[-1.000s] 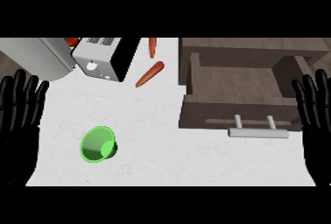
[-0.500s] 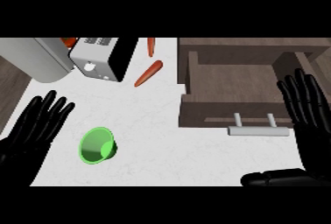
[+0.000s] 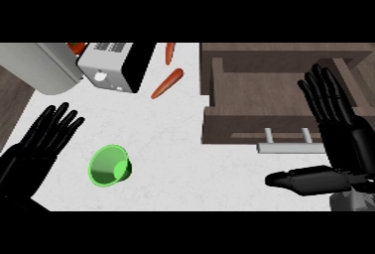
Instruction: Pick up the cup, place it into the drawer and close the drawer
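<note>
Nearest, at the left, the black left robot hand [image 3: 36,149] lies over the edge of the white marbled tabletop [image 3: 183,168], its fingers straight and spread, pointing far and slightly right. At the right, the black right robot hand [image 3: 344,144] has straight, slightly fanned fingers pointing far over the drawer's right side. Its thumb is stretched leftward above the tabletop, near of the handle. Neither robot hand holds anything. The small bright green cup [image 3: 110,166] sits on the tabletop just right of the left robot hand, apart from its fingers and well left of the drawer, with its open mouth showing. Farther right, a pale grey bar handle [image 3: 289,147] fronts the open dark brown wooden drawer [image 3: 242,126]. Beyond the cup, a long orange carrot [image 3: 167,83] lies slanted, with a second carrot [image 3: 170,53] farther back. Left of them stands a silver-and-black toaster [image 3: 117,62], beside a large pale grey rounded appliance [image 3: 40,67] in the far left corner.
</note>
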Available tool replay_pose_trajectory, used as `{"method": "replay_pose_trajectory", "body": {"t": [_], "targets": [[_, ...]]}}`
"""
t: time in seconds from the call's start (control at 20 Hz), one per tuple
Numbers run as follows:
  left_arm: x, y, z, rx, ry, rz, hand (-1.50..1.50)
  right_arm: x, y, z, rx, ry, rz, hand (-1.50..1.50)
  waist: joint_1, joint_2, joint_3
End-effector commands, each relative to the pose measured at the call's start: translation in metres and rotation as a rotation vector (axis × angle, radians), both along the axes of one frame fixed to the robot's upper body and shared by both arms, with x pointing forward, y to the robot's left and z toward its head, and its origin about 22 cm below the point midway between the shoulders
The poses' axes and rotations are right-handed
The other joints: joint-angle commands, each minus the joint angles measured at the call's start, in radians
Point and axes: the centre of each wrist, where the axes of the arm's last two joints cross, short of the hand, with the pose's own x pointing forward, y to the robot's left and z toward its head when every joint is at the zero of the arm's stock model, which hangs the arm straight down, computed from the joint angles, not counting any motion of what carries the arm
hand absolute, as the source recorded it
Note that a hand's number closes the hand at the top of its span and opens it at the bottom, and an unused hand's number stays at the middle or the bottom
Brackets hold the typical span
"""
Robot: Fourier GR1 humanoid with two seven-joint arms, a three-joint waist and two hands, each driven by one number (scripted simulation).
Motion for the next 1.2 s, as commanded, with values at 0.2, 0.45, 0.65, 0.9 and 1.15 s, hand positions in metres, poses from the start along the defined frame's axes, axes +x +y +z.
{"method": "replay_pose_trajectory", "body": {"t": [0.2,0.45,0.65,0.9,1.15], "targets": [[0.024,0.025,-0.051,0.06,0.07,0.03,-1.5,0.02,0.001,0.013,0.002,-0.023,0.01,-1.5,-0.002,0.0,0.0],[0.018,0.036,-0.087,0.103,0.127,0.075,-1.5,0.015,0.0,0.016,-0.002,-0.028,0.019,-1.5,-0.004,0.0,0.0],[0.017,0.029,-0.127,0.139,0.153,0.09,-1.5,0.022,-0.008,0.022,-0.009,-0.025,-0.009,-1.5,-0.006,0.001,0.0],[0.027,0.032,-0.152,0.142,0.157,0.086,-1.5,0.021,-0.015,0.004,-0.021,-0.034,0.008,-1.5,-0.006,0.001,0.0],[0.018,0.045,-0.182,0.167,0.165,0.106,-1.5,0.029,-0.027,-0.008,-0.014,-0.045,-0.001,-1.5,-0.011,0.003,0.0]]}}
